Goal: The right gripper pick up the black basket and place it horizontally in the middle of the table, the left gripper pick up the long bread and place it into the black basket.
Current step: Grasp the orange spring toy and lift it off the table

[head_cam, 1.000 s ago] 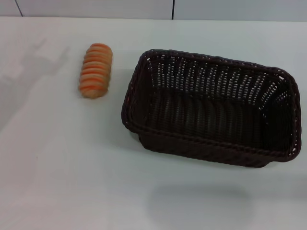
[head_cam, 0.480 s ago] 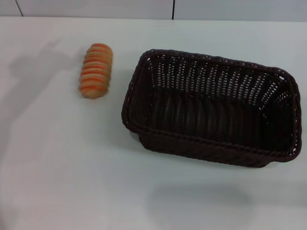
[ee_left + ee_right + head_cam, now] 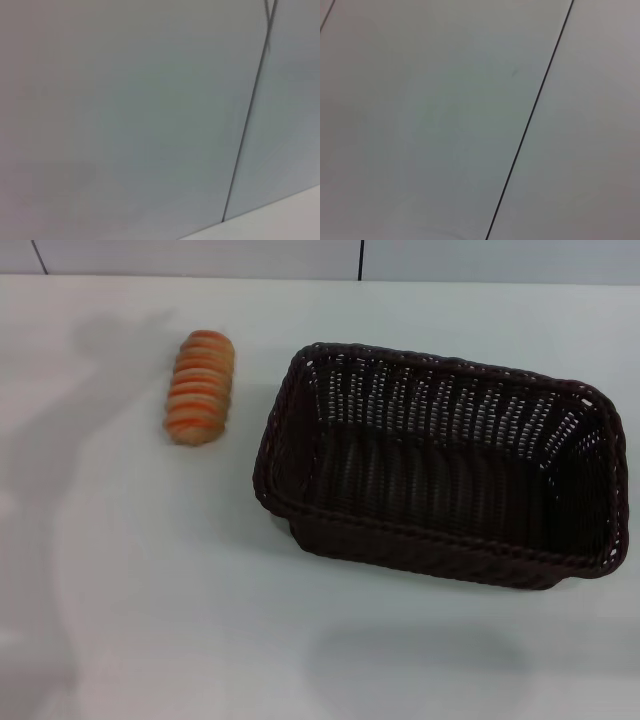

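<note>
Start from the table, the white surface that carries everything you need. It is your reference for "middle", and the black basket already sits on it lengthwise across the view, mouth up, somewhat to the robot's right of centre. That looks close to the horizontal placement the task asks for, so you may judge the first step done or nearly so; its slight skew is the only thing you might still correct.

Take the basket as your landmark. The long bread lies to the robot's left of it, apart from the braided rim and level with the basket's far half, its long axis running away from you. Lying free on bare table like that, it leaves room on both flanks for jaws to close across its narrow width.

Neither gripper appears in the head view, and both wrist cameras face only pale wall panels with a dark seam. The left gripper hangs well above the table, but you cannot tell whether it or the right gripper is spread or closed, or where the right one hangs. A soft shadow falls on the table left of the bread and the basket.
</note>
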Controlling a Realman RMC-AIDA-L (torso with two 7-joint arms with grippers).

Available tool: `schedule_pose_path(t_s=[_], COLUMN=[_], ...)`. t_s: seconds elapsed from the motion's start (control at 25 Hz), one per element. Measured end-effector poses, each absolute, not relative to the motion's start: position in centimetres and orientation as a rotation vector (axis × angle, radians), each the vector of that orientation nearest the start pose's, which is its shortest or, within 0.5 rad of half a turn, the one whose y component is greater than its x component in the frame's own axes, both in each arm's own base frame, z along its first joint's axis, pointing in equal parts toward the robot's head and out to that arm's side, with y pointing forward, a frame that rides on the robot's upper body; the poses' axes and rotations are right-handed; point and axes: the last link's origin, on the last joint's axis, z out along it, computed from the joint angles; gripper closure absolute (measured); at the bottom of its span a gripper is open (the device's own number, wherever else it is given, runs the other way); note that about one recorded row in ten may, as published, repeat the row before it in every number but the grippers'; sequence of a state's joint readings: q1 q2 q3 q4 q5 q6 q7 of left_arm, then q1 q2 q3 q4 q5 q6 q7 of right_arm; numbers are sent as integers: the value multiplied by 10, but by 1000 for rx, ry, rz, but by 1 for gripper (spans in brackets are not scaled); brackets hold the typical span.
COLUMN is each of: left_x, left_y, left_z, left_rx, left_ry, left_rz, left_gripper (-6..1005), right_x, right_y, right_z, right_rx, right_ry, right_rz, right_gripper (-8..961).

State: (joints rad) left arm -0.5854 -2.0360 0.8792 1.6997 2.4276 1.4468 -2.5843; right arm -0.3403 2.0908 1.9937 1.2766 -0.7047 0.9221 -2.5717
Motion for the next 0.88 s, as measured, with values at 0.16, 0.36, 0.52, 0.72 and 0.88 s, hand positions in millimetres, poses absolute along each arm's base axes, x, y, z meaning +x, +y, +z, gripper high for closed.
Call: schedule_pose_path(t_s=[0.16,0.36,0.52,0.72,0.88], left_x=[-119,-106,-110,-115,-116], left_y=[400,405,430,448,451], left_z=[157,154,135,110,102], left_rx=[-2136,-2154,-2170,-2139,-2137], left_ry=[-860,-883,-1101,-1166,-1167], left_rz=[-280,-302,-147,71,136], left_gripper=[172,170,174,178,181], right_x=[348,352,349,347,348], right_y=[209,207,205,203,202], right_z=[163,166,168,169,170], right_rx=[-1516,-1516,-1521,-1525,-1528], right_ry=[205,204,189,180,184], right_rz=[353,320,311,302,293], right_gripper=[456,456,456,456,456])
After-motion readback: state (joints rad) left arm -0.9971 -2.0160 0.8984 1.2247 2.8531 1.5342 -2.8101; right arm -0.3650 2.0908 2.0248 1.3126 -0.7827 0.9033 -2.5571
